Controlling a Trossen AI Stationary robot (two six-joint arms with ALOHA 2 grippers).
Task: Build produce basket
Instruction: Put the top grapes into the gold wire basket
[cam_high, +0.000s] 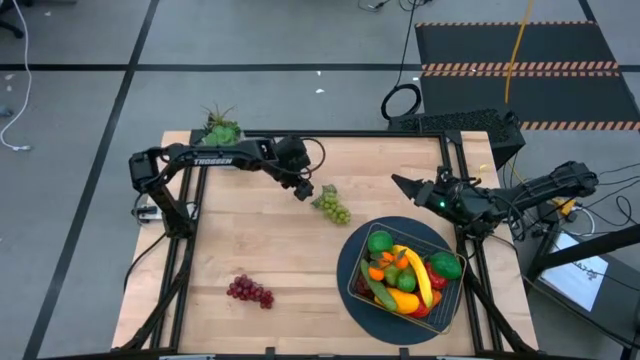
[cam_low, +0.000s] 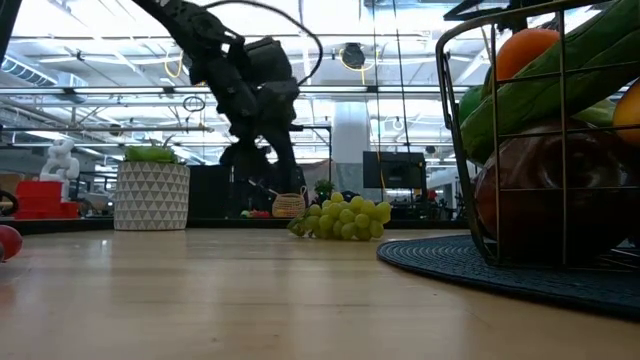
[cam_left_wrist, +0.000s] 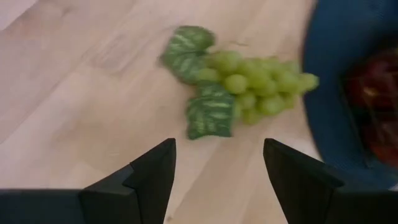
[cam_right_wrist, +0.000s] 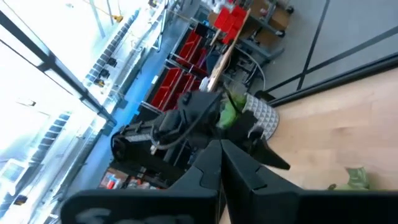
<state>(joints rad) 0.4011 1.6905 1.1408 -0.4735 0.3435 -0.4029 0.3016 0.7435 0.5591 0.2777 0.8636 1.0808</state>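
Wire-mesh basket (cam_high: 452, 290) — dark, low-sided, heaped with glossy produce (cam_high: 405, 272) — sits on a round ribbed blue mat (cam_high: 349, 270) at 4 o'clock on the pale wooden surface (cam_high: 270, 250). Green grapes (cam_high: 333, 207) with leaves lie near centre, the left hand (cam_high: 303, 192) spread just beside them. Purple grapes (cam_high: 250, 291) lie at 7 o'clock. A potted plant (cam_high: 221, 129) stands at 11 o'clock; the right hand (cam_high: 403, 184) is pressed together at 2 o'clock.

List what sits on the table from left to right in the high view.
Potted plant → purple grapes → left gripper → green grapes → blue mat bearing the basket of produce.
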